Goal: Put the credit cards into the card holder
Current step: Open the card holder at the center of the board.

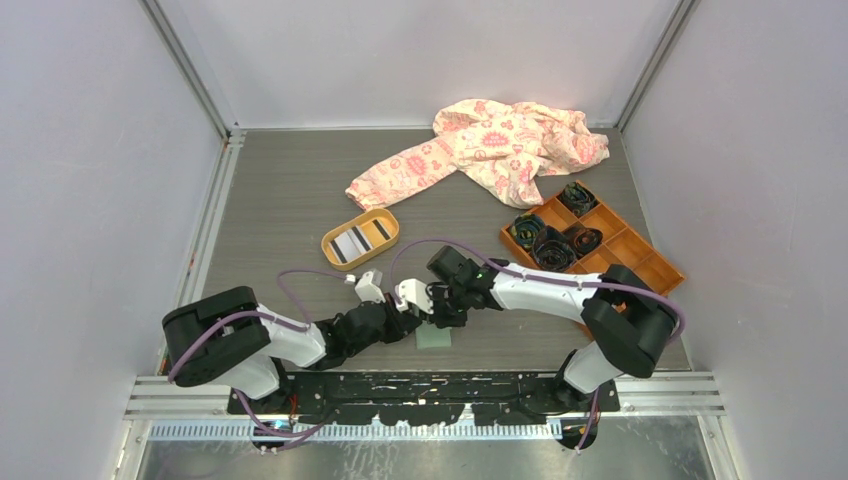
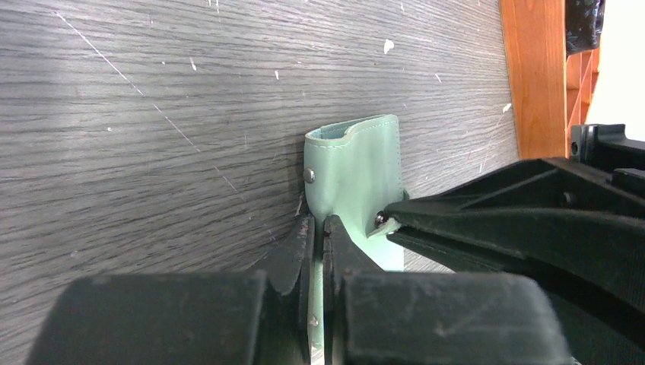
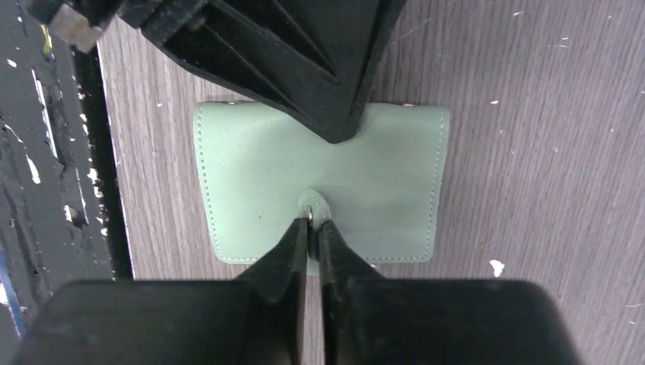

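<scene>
Low near the table's [image 1: 280, 200] front, left gripper [image 2: 319, 228] and right gripper [image 3: 313, 224] both pinch the card holder [image 3: 388, 175].

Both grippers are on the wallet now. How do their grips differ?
The left gripper pinches a thin edge of the wallet, while the right gripper pinches its small snap tab. In the top view the left gripper reaches in from the left and the right gripper from the right, so they meet over the wallet. Shared: both are shut on the wallet.
</scene>
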Robot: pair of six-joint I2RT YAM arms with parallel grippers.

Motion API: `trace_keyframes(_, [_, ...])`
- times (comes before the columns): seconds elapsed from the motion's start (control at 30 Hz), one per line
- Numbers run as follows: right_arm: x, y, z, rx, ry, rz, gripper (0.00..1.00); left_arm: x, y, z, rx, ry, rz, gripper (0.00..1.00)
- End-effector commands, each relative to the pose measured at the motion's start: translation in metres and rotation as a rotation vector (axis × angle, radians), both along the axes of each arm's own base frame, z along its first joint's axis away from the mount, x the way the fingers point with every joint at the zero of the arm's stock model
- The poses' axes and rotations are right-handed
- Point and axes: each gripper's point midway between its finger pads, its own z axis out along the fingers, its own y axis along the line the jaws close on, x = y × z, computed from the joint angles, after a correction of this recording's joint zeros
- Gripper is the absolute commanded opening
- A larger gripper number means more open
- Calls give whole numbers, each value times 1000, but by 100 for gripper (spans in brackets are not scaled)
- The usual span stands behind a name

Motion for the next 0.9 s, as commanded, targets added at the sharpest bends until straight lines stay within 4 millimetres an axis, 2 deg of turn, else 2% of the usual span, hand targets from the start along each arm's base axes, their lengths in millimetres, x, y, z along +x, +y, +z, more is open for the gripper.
trace_keyframes(0.0, [6, 14, 4, 34, -25, 22, 3, 0, -11, 11, -34, -26, -29, 0])
trace_keyframes(0.23, [24, 10, 29, 154, 12, -82, 1, 3, 5, 1, -3, -26, 24, 0])
trace_keyframes(0.4, [33, 7, 45, 249, 82, -157, 1, 11, 10, 5, 13, -46, 23, 1])
trace_keyframes(0.43, [33, 7, 48, 271, 102, -167, 1, 13, 10, 7, 13, -44, 15, 8])
trace_keyframes(0.5, [36, 6, 56, 315, 139, -192, 1, 15, 11, 12, 16, -40, -1, 30])
trace_keyframes(0.6, [34, 8, 69, 392, 204, -211, 1, 17, 16, 23, 32, -56, -7, 57])
trace_keyframes(0.7, [34, 9, 77, 437, 242, -224, 1, 14, 21, 35, 66, -75, -30, 70])
trace_keyframes(0.87, [37, 14, 83, 475, 300, -277, 1, 2, 18, 61, 21, -133, -124, 77])
